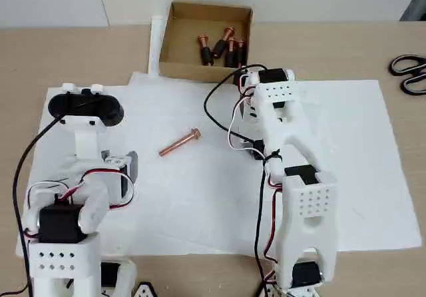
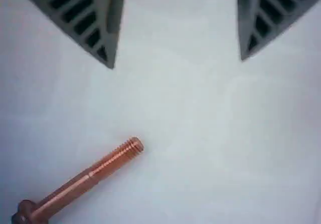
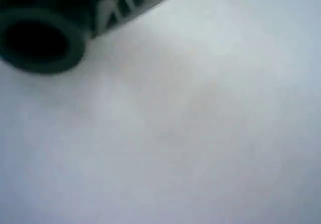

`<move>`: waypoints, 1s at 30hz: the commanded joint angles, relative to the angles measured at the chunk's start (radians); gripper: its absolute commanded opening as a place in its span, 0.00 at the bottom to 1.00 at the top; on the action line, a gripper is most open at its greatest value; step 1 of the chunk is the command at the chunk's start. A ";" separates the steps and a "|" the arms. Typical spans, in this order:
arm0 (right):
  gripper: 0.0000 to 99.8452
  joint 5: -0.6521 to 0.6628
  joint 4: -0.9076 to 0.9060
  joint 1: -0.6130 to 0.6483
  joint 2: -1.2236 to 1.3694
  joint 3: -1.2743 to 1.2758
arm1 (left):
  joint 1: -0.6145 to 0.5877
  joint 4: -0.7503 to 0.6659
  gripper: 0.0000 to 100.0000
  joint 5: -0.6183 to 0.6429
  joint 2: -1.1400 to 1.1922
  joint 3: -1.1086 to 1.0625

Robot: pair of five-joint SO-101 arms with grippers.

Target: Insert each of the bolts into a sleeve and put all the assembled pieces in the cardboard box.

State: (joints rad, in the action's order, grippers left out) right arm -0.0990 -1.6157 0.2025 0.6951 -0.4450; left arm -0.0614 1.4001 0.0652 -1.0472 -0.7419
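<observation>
- Paper, one white sheet [image 1: 200, 204], covers the middle of the table [image 1: 66, 50] almost to its near edge, where both arms stand.
- Nearest us, toward the sheet's left edge, the left gripper [image 1: 126, 167] hangs over bare paper, its jaws spread wide with nothing between them.
- Just beyond, near the sheet's middle, lies the one loose bolt [image 1: 180, 142]. It is copper-coloured and flat on a slant, with its head toward the far edge and its threaded tip toward the left gripper.
- We judge the step in hand to be picking up this bolt. In the left wrist view it sits off to one side of the open jaws, not between them.
- To do it well, we would centre the gripper over the shank and turn the jaws to cross it. We would close near the head, leaving the threaded end free for the sleeve.
- A round shank may roll on paper, so we would close slowly.
- Farther on, at the sheet's far edge, the right gripper [image 1: 241, 77] sits close to the box's near wall. A dark sleeve [image 3: 75, 45] lies right against it, but we cannot tell whether it is gripped.
- At the table's far edge, the cardboard box [image 1: 174, 37] holds several assembled pieces [image 1: 223, 47].
- Scissors [image 1: 409, 70] lie at the table's right edge.
</observation>
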 commanded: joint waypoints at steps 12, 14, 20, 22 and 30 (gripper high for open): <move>0.06 0.023 0.008 -0.007 0.004 -0.014 | -0.003 -0.002 0.15 -0.005 -0.002 0.004; 0.06 0.026 -0.008 -0.007 0.004 -0.017 | -0.003 -0.002 0.15 -0.005 -0.002 0.004; 0.13 0.028 -0.031 -0.008 0.004 -0.021 | -0.003 -0.002 0.15 -0.005 -0.002 0.004; 0.13 0.028 -0.031 -0.008 0.002 -0.021 | -0.003 0.000 0.15 -0.005 -0.002 0.005; 0.13 0.028 -0.056 -0.007 -0.127 -0.021 | -0.003 0.002 0.15 -0.005 -0.002 0.007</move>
State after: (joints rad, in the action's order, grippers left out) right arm -0.0806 -1.6525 0.2025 0.6567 -0.4572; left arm -0.0614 1.4001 0.0652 -1.0472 -0.7419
